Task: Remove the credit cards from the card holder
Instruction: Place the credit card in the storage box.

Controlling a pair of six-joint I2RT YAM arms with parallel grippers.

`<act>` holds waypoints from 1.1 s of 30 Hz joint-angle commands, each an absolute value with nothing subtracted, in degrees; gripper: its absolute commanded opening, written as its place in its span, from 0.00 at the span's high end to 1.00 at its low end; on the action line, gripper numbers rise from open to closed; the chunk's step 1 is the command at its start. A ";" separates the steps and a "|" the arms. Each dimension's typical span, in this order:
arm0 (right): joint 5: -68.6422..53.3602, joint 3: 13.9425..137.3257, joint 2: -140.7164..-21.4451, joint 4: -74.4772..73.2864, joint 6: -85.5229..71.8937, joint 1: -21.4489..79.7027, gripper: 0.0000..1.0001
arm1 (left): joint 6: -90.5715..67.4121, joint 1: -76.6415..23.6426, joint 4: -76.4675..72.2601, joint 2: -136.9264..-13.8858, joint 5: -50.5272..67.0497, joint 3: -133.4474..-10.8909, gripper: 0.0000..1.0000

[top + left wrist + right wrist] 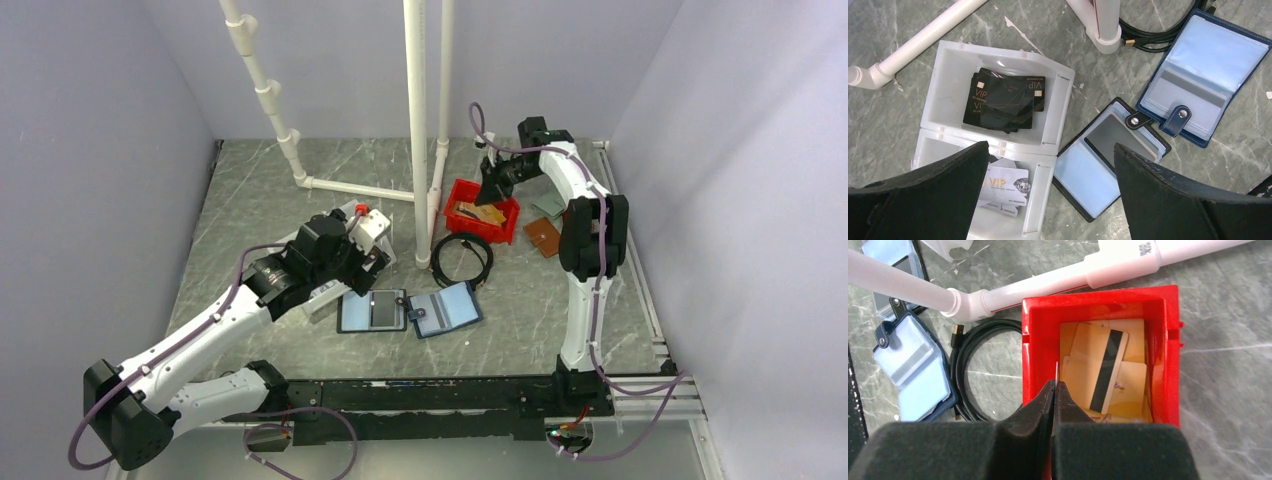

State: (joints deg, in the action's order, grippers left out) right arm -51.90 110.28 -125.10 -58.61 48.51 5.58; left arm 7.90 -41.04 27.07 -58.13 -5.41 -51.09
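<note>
The navy card holder (pixel 447 308) lies open on the table, light-blue sleeves up, with its tab at the left; it also shows in the left wrist view (pixel 1198 85) and the right wrist view (pixel 913 370). My right gripper (pixel 490 190) (pixel 1054 385) hangs over the red bin (pixel 1098 297), shut on a thin credit card seen edge-on (pixel 1056 372). Gold-orange credit cards (pixel 1098 367), one showing a black stripe, lie in the bin. My left gripper (pixel 365 250) (pixel 1050 150) is open and empty above a white box and a folio.
A black-edged folio (pixel 1108 155) lies open left of the card holder. The white hinged box (pixel 948 75) holds black and white VIP cards. A coiled black cable (pixel 461 258), white pipe frame (pixel 415 130) and brown wallet (pixel 542 237) are nearby.
</note>
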 commanded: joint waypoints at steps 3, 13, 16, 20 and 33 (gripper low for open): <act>-50.92 114.43 -128.32 -62.71 48.98 7.12 1.00 | 8.79 -40.69 26.04 -56.78 -4.00 -51.07 0.01; -47.89 115.21 -130.55 -62.01 46.03 8.08 1.00 | 8.96 -40.54 26.04 -56.59 -3.85 -50.97 0.00; -47.43 115.01 -130.94 -61.88 45.71 8.32 1.00 | 9.06 -40.60 26.03 -56.51 -3.45 -50.98 0.01; -46.70 114.94 -131.47 -61.90 45.62 8.83 1.00 | 9.06 -40.61 26.07 -56.34 -3.58 -50.89 0.01; -43.37 114.58 -131.57 -59.48 42.83 9.57 1.00 | 9.05 -40.59 26.14 -56.25 -3.58 -50.89 0.01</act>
State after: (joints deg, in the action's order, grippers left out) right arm -44.66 112.77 -131.63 -60.62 44.34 9.30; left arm 8.34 -40.82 27.29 -57.39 -5.17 -51.00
